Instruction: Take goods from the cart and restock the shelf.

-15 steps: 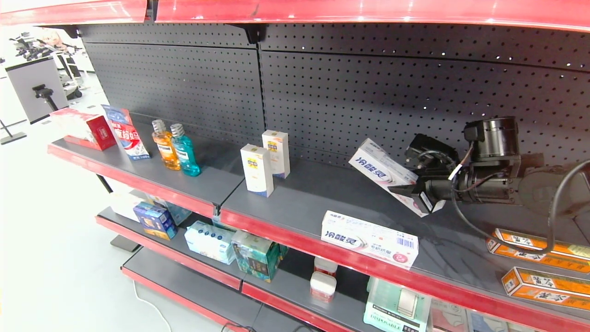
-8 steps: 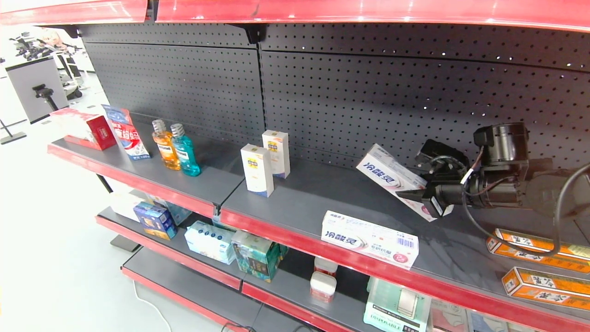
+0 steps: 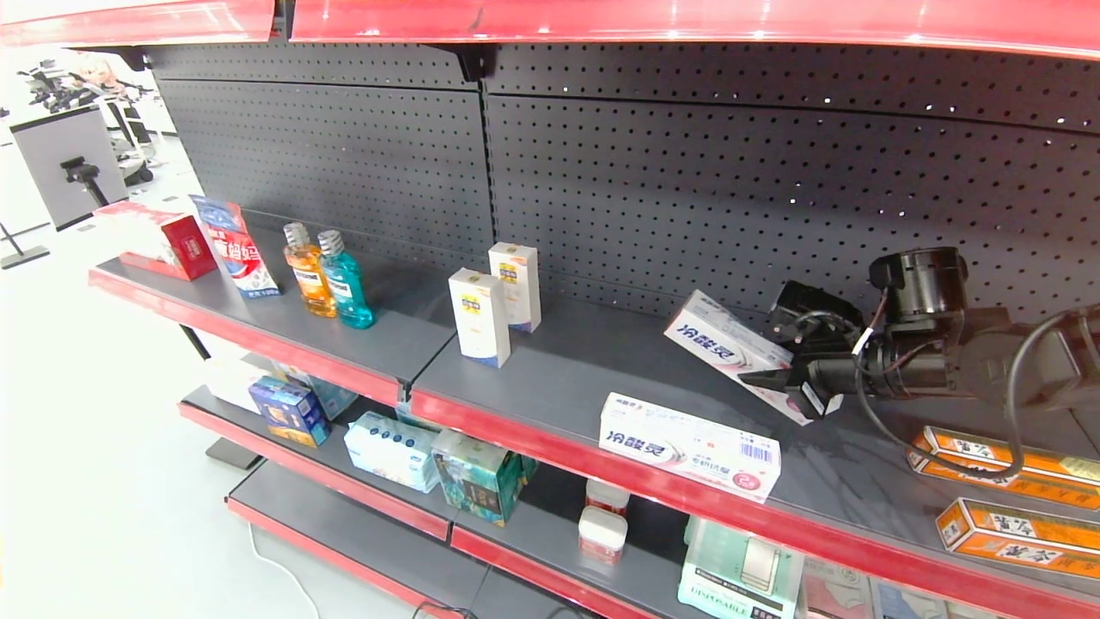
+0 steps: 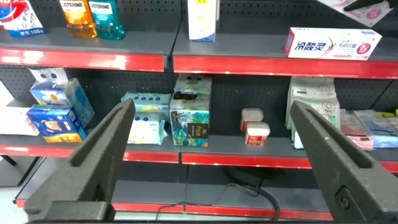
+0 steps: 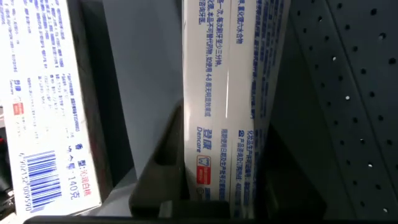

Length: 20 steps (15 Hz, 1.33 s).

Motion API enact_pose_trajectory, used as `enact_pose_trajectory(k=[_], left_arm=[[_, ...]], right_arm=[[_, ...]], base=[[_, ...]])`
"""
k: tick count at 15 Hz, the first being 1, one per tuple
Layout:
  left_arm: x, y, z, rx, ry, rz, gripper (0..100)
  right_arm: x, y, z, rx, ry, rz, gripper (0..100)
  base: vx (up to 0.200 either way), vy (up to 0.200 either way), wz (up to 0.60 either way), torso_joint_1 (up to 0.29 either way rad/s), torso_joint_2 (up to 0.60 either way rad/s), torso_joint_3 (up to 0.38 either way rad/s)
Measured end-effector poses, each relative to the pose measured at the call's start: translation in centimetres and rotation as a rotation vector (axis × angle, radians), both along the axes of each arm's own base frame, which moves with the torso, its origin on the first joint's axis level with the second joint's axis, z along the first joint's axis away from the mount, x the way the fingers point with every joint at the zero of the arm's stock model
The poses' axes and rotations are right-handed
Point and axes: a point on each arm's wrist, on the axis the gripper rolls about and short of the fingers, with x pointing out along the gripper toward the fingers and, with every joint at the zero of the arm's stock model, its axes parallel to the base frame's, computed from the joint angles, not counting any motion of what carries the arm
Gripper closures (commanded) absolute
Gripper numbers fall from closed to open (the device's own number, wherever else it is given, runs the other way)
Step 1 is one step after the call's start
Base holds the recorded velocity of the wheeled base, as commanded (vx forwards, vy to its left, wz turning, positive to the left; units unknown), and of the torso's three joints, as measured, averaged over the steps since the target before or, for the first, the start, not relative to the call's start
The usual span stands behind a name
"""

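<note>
Above the dark grey metal shelf (image 3: 584, 370), the right arm stretches out level. The right gripper (image 3: 786, 383) clamps a tilted long white toothpaste box (image 3: 726, 344). The second toothpaste box (image 3: 690, 445) lies near the front edge, so two in total. The left gripper (image 4: 211, 107) is spread wide.

Light falls from overhead, bright and even. It glares in white streaks along the glossy red top shelf edge (image 3: 687, 21), and the floor (image 3: 77, 481) to the left is washed out almost to white. The black pegboard (image 3: 687, 172) swallows the light, with bright pinpricks in a few holes. The grey shelf deck (image 3: 584, 361) has a dull sheen and short, soft shadows under the boxes. The lower shelves (image 3: 550, 533) sit dimmer. Shelf lines bow toward the head view's edges. A white glare line runs down the tilted toothpaste box (image 5: 227, 93) in the right gripper (image 3: 778, 371). The left gripper (image 4: 211, 106) shows fingers (image 4: 93, 162) as flat dark shapes, and the red strip (image 4: 81, 59) beyond flares white.
</note>
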Motion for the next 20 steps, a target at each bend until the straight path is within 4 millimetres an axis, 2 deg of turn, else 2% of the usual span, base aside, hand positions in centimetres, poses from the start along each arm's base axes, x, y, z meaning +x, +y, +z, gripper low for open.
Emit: enact_pose_trajectory(k=[20], left_arm=[[0.0,0.0,0.0,0.0,0.0,0.0,0]], right_arm=[[0.5,-0.1,-2.3,-0.042,0.066,0.023,100]], base=[[0.0,0.0,0.0,0.0,0.0,0.0]])
